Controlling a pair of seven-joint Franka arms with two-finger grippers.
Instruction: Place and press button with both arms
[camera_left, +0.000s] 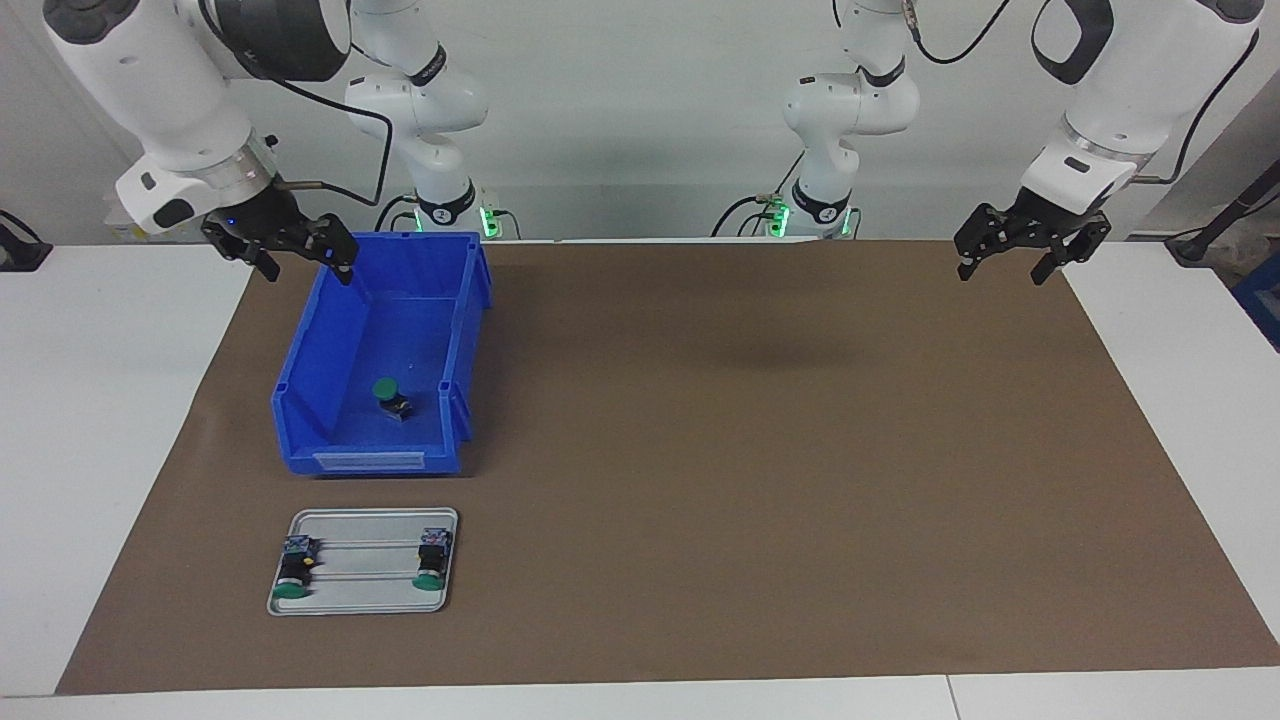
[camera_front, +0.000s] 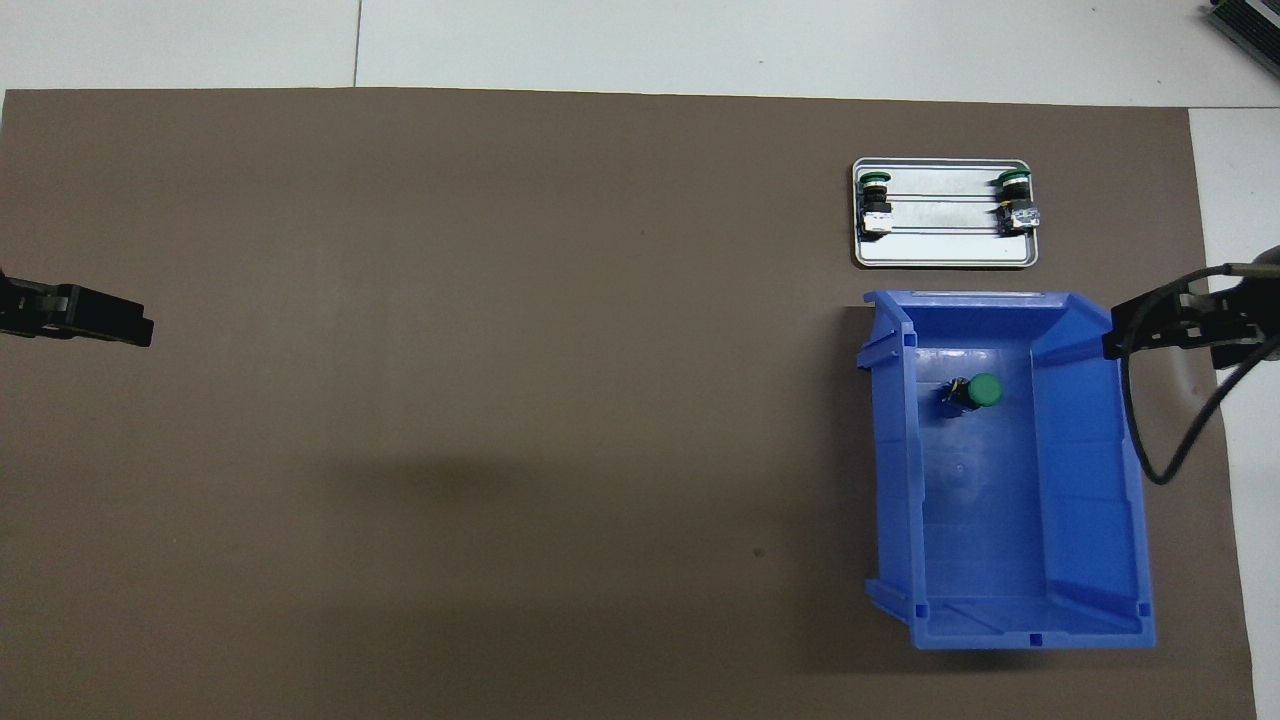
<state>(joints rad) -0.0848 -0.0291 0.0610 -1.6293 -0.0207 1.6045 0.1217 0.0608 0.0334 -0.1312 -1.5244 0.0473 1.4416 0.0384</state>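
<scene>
Button (camera_left: 389, 397): you find one lying loose on the floor of the blue bin (camera_left: 300, 395); two more sit on the metal tray (camera_left: 365, 590), farther from the robots. Right gripper (camera_left: 297, 255) hangs spread and empty over the bin's rim, left gripper (camera_left: 1008, 258) spread and empty over the mat (camera_left: 750, 450).

Your button (camera_left: 392, 398) has a round green cap on a short black body with a paler block at its rear, and it lies tipped on the floor of the blue bin (camera_left: 300, 380). It sits well below and apart from the right gripper (camera_left: 296, 252), whose open, empty jaws hang above the bin's outer wall. The left gripper (camera_left: 1030, 248), jaws open too, is well apart from it.
</scene>
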